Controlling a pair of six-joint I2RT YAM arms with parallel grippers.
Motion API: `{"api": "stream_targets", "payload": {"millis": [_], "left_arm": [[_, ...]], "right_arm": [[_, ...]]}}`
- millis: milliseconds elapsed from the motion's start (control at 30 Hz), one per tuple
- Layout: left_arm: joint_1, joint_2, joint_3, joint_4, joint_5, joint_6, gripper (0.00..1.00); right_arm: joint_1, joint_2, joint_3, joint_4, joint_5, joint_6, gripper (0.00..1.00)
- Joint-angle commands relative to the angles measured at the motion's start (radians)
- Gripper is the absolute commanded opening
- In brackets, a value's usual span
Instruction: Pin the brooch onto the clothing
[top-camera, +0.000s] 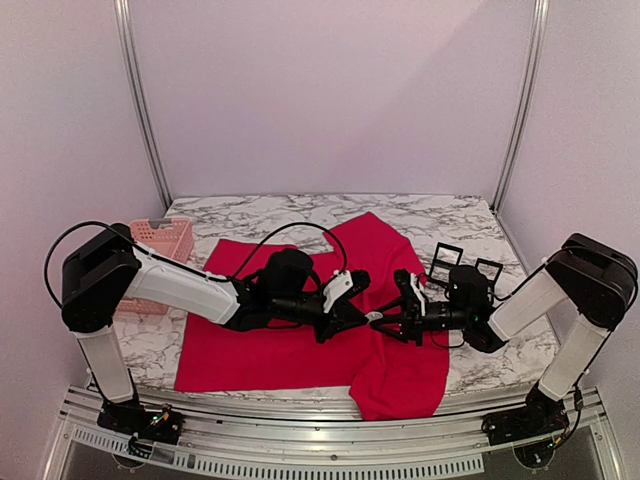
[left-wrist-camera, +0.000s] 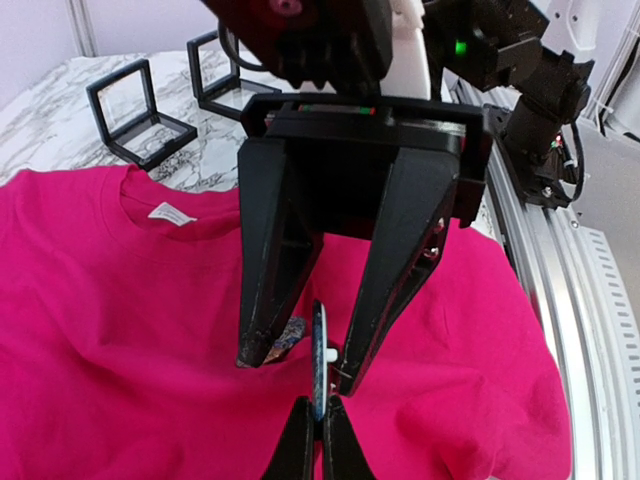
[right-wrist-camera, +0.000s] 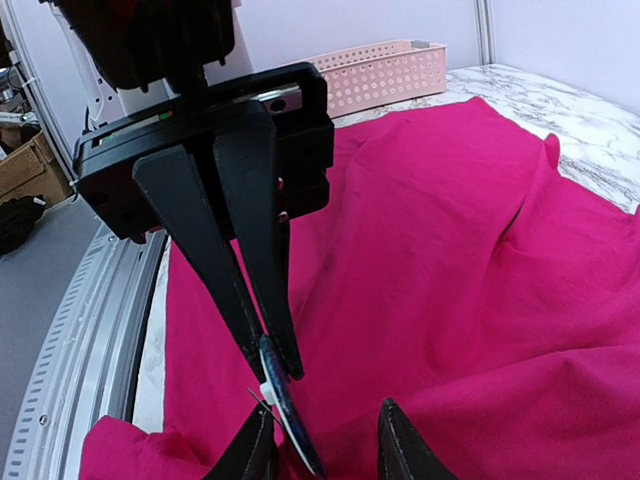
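Marble table (top-camera: 250, 210) below, the brooch (left-wrist-camera: 318, 352) stands on edge as a thin disc (long axis upright in the left wrist view). It is pinched in the closed left gripper (left-wrist-camera: 320, 410), just above the red T-shirt (left-wrist-camera: 120, 320). Facing it head-on, the right gripper (right-wrist-camera: 322, 415) straddles it, jaws part open, gripping nothing.

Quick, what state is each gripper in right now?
Left gripper: shut on the brooch, pinching its edge.
Right gripper: open, jaws standing either side of the brooch.
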Motion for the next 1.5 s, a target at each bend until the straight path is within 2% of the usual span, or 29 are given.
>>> {"api": "stream_targets", "payload": {"millis": [0,400,667,1000,1167,1467], "left_arm": [[-0.023,-0.022,-0.001,0.020,0.013,0.025,0.00],[-0.037,-0.035,-0.012,-0.001,-0.031,0.058,0.00],[-0.038,-0.035,-0.012,0.004,-0.020,0.066,0.00],[-0.038,-0.025,-0.005,0.028,-0.023,0.066,0.00],[-0.042,-0.026,-0.006,0.022,0.003,0.087,0.00],[-0.059,-0.030,-0.011,0.000,-0.002,0.131,0.00]], "right_arm": [[-0.005,0.017,0.020,0.050,0.044,0.069,0.33],[-0.028,0.026,-0.023,0.148,0.085,0.203,0.31],[-0.031,0.030,-0.007,0.106,0.080,0.190,0.31],[-0.016,0.022,0.021,-0.017,0.050,0.069,0.33],[-0.017,0.019,0.022,-0.014,0.083,0.088,0.24],[-0.030,0.033,0.045,0.014,0.057,0.152,0.24]]}}
